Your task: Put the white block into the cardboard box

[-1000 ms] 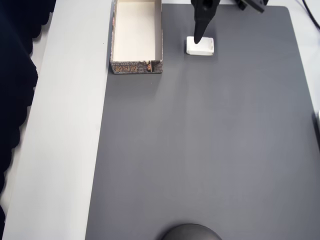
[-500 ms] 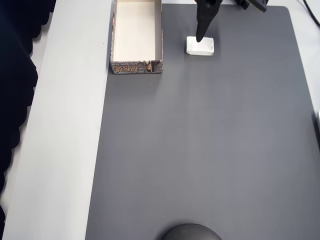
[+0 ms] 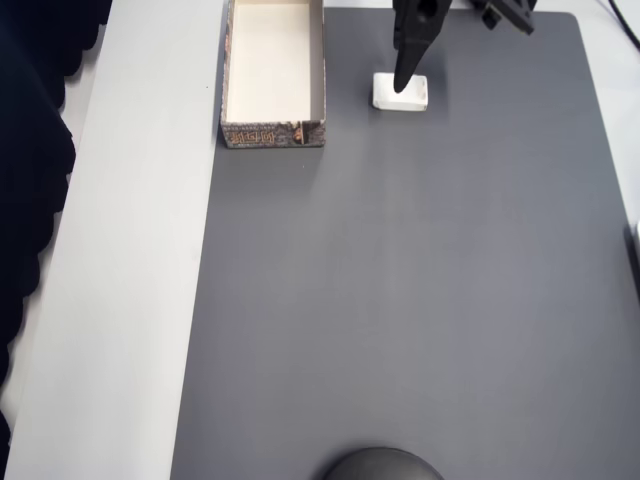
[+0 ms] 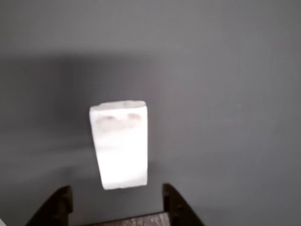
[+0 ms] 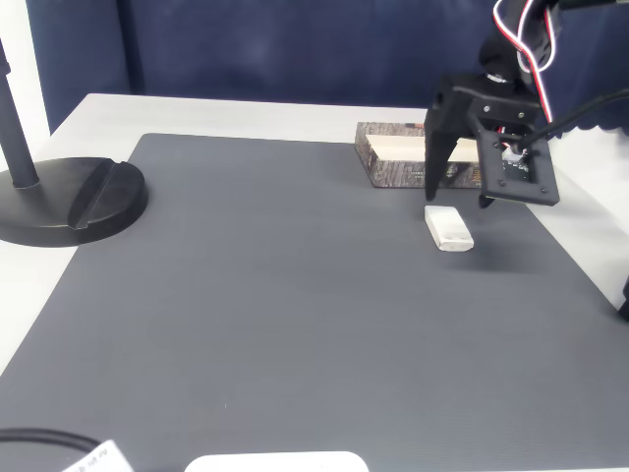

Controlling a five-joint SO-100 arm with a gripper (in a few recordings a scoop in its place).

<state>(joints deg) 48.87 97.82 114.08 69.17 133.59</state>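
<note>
Your pincer (image 5: 457, 197) hangs spread and empty over the smooth rounded white block (image 5: 449, 227) (flat on the matte grey surface (image 5: 295, 315)), beside the printed cardboard box (image 3: 272, 75).

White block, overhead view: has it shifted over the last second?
No. The white block keeps its gap from the cardboard box on the grey mat.

Lab-style test bench, grey mat (image 5: 295, 315) on white table (image 5: 246, 116), dark blue curtain (image 5: 275, 49), black stand base (image 5: 69, 202)
</note>
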